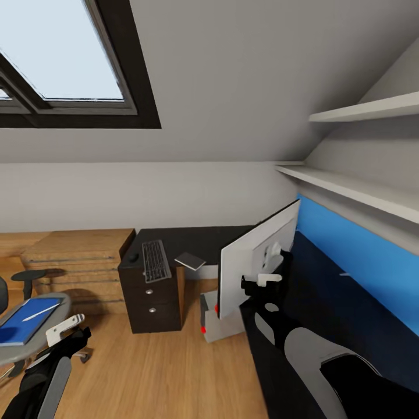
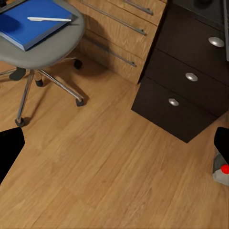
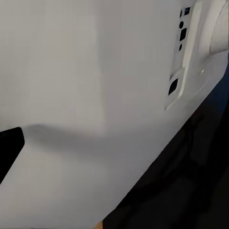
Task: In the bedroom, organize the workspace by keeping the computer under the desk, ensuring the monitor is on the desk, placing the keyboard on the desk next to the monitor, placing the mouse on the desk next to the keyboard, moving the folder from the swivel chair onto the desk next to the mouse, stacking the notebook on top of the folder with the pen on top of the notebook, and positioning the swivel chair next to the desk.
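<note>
Reaching forward with the right gripper (image 1: 269,278), pressing against the pale back of the monitor (image 1: 256,262), fingers wide open near the stand, not gripping it. Standing tilted, the monitor's long axis running away along the desk (image 1: 198,238). Hanging low at left, the left gripper (image 1: 67,327), finger state unclear, beside the chair (image 1: 35,334) carrying folder (image 1: 26,320) and pen (image 1: 41,312). Lying farther off, keyboard (image 1: 155,260) and mouse (image 1: 133,256).

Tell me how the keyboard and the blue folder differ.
The keyboard is grey with dark keys; the folder is plain bright blue. The keyboard lies on the black desk; the folder lies on the swivel chair seat. A pale pen rests on the folder; nothing rests on the keyboard. Both are flat and rectangular.
</note>
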`<state>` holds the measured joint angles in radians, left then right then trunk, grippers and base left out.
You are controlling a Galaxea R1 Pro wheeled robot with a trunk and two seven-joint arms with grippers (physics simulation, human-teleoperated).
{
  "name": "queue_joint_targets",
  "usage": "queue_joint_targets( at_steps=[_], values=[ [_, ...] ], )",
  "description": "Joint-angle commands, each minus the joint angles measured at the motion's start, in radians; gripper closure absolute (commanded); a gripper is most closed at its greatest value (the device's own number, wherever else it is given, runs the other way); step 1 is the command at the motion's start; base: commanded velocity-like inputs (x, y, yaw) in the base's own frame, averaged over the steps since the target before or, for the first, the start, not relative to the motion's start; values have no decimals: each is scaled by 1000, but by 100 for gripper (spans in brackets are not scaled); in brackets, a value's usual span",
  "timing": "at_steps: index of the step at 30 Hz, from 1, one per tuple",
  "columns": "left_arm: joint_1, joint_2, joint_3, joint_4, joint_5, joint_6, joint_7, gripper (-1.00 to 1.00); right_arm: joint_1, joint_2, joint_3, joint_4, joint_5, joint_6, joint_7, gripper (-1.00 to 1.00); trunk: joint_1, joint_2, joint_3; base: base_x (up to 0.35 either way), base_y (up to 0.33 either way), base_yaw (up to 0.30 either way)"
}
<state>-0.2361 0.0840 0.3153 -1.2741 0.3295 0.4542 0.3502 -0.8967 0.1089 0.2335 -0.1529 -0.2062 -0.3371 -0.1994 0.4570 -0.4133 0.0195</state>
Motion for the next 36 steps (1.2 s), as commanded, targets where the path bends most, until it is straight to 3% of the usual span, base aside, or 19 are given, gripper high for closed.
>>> queue_joint_targets(
  at_steps=[1, 14, 22, 27, 36],
  values=[
    [0, 0, -1, -1, 10, 3, 7, -100, -1, 0, 9, 1, -9, -3, -4, -100, 1, -1, 0, 45, 24, 0],
    [0, 0, 0, -1, 11, 3, 7, -100, -1, -1, 9, 1, -9, -4, -5, -100, 1, -1, 0, 0, 81, 0],
    [0, 0, -1, -1, 11, 3, 7, -100, -1, -2, 9, 2, -8, -6, -5, -100, 1, -1, 0, -261, 1, 0],
    [-1, 0, -1, -1, 11, 3, 7, -100, -1, -35, 10, 3, -7, -31, 0, -100, 1, -1, 0, -329, 11, 0],
    [0, 0, -1, -1, 11, 3, 7, -100, -1, -69, 9, 2, -8, -40, 2, -100, 1, -1, 0, -278, 163, 0]
  ],
)
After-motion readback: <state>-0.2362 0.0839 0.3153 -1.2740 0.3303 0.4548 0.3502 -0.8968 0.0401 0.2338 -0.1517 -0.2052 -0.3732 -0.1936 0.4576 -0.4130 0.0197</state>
